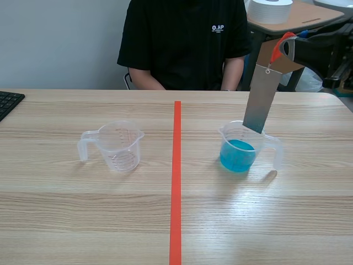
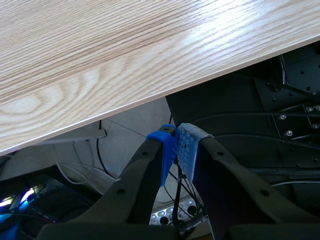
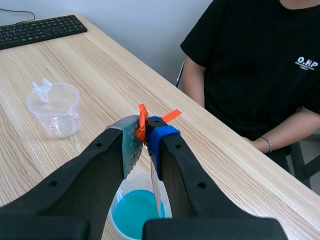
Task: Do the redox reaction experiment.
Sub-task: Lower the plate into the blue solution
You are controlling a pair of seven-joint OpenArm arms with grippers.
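Observation:
A clear measuring cup of blue liquid [image 1: 238, 154] stands right of the red tape line. A grey metal strip [image 1: 263, 96] hangs tilted over it, its lower end just inside the cup's rim. The strip hangs from an orange tag [image 1: 280, 46] that my right gripper [image 1: 288, 45] is shut on, high at the right. In the right wrist view the orange tag [image 3: 142, 123] sits pinched between the pads, with the blue liquid [image 3: 136, 214] below. An empty clear cup [image 1: 117, 146] stands left of the line. My left gripper [image 2: 176, 145] is shut on nothing, just past the table edge.
A person in a black shirt [image 1: 185, 41] sits across the table. A black keyboard [image 1: 8, 102] lies at the far left edge. A red tape line [image 1: 176, 176] divides the wooden table. Cables and dark equipment lie under the table's edge [image 2: 150, 97].

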